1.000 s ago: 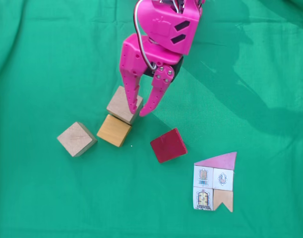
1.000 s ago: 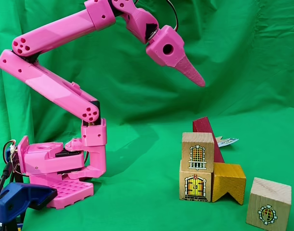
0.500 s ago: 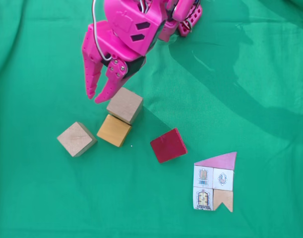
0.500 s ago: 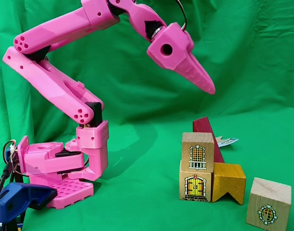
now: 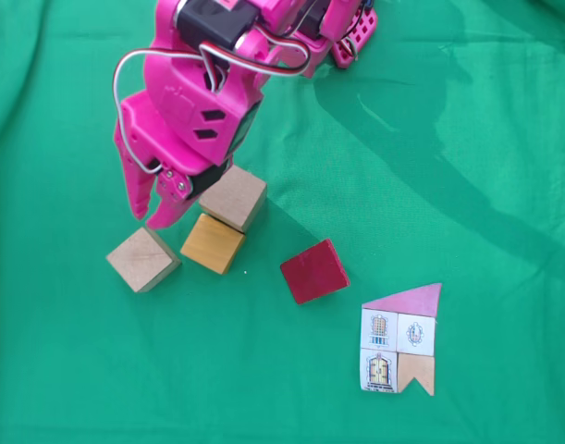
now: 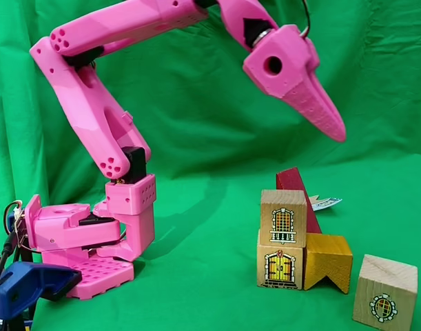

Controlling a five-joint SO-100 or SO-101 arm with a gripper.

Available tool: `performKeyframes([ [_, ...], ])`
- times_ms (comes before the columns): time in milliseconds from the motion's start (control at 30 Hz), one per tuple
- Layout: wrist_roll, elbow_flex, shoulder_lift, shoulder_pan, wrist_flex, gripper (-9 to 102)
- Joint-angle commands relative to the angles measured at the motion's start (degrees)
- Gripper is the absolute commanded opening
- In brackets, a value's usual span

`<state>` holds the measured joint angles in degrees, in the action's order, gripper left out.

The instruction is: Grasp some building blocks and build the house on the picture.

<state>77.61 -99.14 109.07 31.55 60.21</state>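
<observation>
Hand hangs empty, fingers slightly parted, above the gap between the left tan block and the orange block.

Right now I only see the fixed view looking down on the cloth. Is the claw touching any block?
Observer: No. In a fixed view, the claw hangs well above all the blocks.
Operator: Is the tan block next to the claw sitting on the cloth?
Observer: No. That window block sits on top of a door block.
Operator: Is the red one a cube?
Observer: It doesn't look like one. The red block slopes on one side, like a wedge.
</observation>
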Motion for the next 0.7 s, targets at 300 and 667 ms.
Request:
performKeyframes([
  [300, 0.5, 13.6, -16.5, -0.4, -0.9, 2],
  [667, 0.5, 19.1, -28.4, -0.4, -0.8, 2],
])
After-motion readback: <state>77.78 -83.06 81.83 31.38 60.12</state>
